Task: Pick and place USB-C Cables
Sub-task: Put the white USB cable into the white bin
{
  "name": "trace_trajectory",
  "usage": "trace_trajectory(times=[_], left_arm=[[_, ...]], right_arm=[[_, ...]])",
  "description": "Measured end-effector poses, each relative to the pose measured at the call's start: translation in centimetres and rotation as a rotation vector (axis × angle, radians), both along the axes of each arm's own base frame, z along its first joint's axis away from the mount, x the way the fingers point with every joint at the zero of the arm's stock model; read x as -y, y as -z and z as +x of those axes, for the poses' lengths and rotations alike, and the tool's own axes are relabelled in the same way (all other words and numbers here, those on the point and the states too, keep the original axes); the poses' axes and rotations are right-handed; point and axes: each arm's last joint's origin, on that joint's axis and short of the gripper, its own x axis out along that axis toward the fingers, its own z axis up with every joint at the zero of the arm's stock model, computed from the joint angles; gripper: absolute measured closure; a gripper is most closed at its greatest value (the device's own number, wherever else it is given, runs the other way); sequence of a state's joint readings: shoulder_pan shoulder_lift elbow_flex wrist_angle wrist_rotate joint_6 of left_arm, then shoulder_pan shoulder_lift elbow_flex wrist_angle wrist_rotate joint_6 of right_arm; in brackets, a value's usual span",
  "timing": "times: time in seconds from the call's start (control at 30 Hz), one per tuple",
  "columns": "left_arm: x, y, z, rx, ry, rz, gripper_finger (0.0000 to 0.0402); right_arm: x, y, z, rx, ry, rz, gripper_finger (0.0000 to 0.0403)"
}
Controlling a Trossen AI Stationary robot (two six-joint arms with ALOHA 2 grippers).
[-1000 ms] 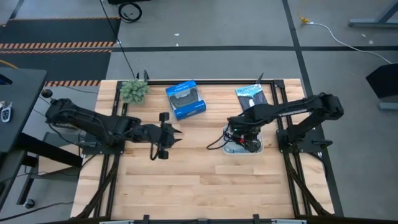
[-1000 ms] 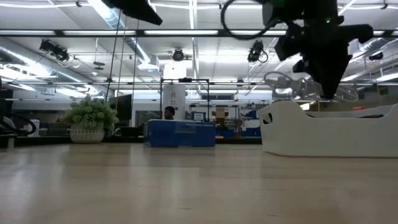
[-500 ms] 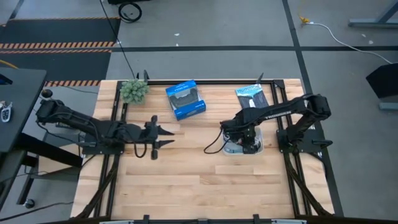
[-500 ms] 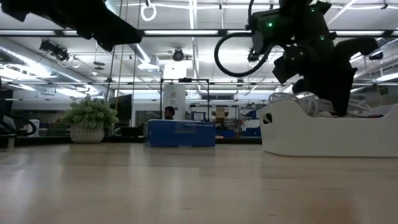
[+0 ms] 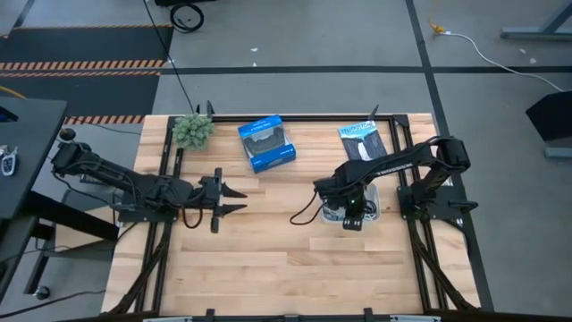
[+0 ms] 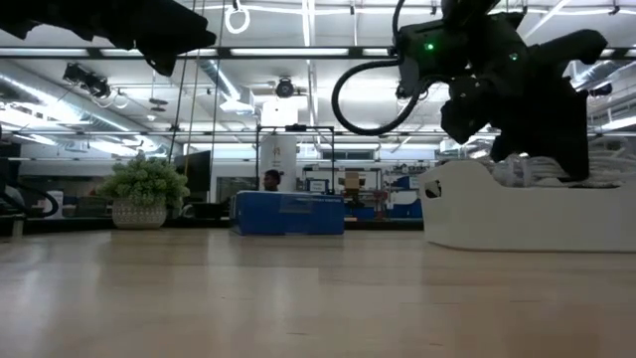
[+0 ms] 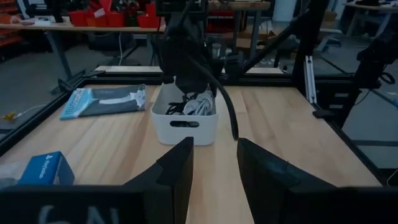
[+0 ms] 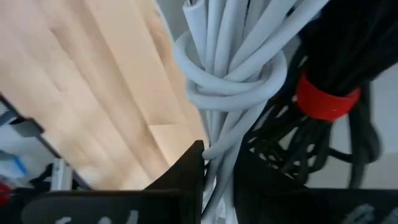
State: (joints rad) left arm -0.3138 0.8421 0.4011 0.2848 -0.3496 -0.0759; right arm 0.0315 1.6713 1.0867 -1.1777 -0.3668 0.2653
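A white bin (image 5: pixel 374 215) (image 6: pixel 517 214) on the table's right part holds the bundled cables (image 7: pixel 196 104). My right gripper (image 5: pixel 351 215) (image 8: pixel 219 155) reaches down into it and is still partly open around the pale blue-grey cable (image 8: pixel 236 68). The black cable with a red band (image 8: pixel 326 99) lies right beside it. I cannot tell the white and plain black cables apart from the heap. In the low view the bin wall hides the right fingertips. My left gripper (image 5: pixel 234 199) (image 7: pixel 214 155) hovers open over the table's left half and touches nothing. My right gripper has loose strands of the pale blue-grey cable (image 8: pixel 216 146), just below its wrapped middle, between its two fingers. It comes from above, pointing down into the bin. The bundle still lies in the bin among the other cables.
A blue box (image 5: pixel 266 143) and a small potted plant (image 5: pixel 192 131) stand near the far edge. A flat black-and-white packet (image 5: pixel 362 140) lies behind the bin. Bare wood (image 5: pixel 277 259) stretches across the middle and near side. Black frame rails run along both sides.
My right gripper has gone down into the white bin and slightly toward the near edge, ending among the cables. My left gripper has drawn back toward the table's left edge, still open.
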Motion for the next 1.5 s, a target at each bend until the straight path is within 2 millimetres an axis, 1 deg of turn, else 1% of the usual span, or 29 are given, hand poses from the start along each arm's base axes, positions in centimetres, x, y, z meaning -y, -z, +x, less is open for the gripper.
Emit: trace_trajectory(times=[0.07, 0.27, 0.43, 0.53, 0.7, 0.8, 0.9, 1.0, 1.07, 1.13, 1.23, 1.27, 1.37, 1.5], left_arm=[[0.0, 0.0, 0.0, 0.0, -0.001, -0.007, 0.0269], [0.0, 0.0, 0.0, -0.004, -0.002, -0.011, 0.0269], [0.0, 0.1, 0.0, -0.008, -0.002, -0.01, 0.0269], [0.0, 0.1, 0.0, -0.007, -0.002, -0.01, 0.0269], [0.0, 0.1, 0.0, -0.008, -0.001, -0.007, 0.0269], [0.0, 0.1, 0.0, -0.009, 0.001, 0.008, 0.0269], [-0.1, 0.1, -0.2, -0.018, 0.007, 0.053, 0.0269], [-0.3, -0.2, -0.7, -0.015, 0.008, 0.072, 0.0269], [-0.5, -0.4, -1.2, -0.016, 0.004, 0.074, 0.0269], [-0.6, -0.6, -1.6, -0.012, 0.003, 0.072, 0.0269], [-0.6, -0.7, -1.8, 0.006, 0.006, 0.066, 0.0269], [-0.6, -0.4, -1.8, 0.02, 0.006, 0.063, 0.0269], [-0.6, 1.1, -2.0, 0.054, 0.005, 0.053, 0.0269], [-0.9, 3.0, -2.6, 0.106, 0.002, 0.021, 0.0269]], right_arm=[[-0.1, 0.1, 0.1, -0.009, 0.008, 0.011, 0.0339], [0.1, 0.9, -0.2, -0.011, -0.044, -0.058, 0.0339], [0.5, 1.3, -0.4, -0.01, -0.068, -0.082, 0.0336], [0.5, 1.5, -0.3, 0.009, -0.075, -0.1, 0.0318], [0.7, 1.3, -0.2, 0.009, -0.09, -0.124, 0.0261], [0.8, 0.4, -0.1, -0.019, -0.069, -0.132, 0.0231], [0.8, -1.2, -0.1, -0.035, -0.058, -0.15, 0.0212], [0.9, -3.4, -0.6, -0.038, -0.056, -0.234, 0.0205], [0.9, -4.8, -1.1, -0.007, -0.058, -0.298, 0.0206], [1.0, -6.2, -2.1, 0.045, -0.056, -0.32, 0.0208], [1.1, -8.1, -3.7, 0.178, -0.039, -0.356, 0.0212], [1.2, -8.7, -4.2, 0.232, -0.03, -0.374, 0.0214], [1.4, -10.1, -5.8, 0.437, 0.006, -0.409, 0.022], [1.4, -11.3, -7.7, 0.674, 0.075, -0.407, 0.0225]])
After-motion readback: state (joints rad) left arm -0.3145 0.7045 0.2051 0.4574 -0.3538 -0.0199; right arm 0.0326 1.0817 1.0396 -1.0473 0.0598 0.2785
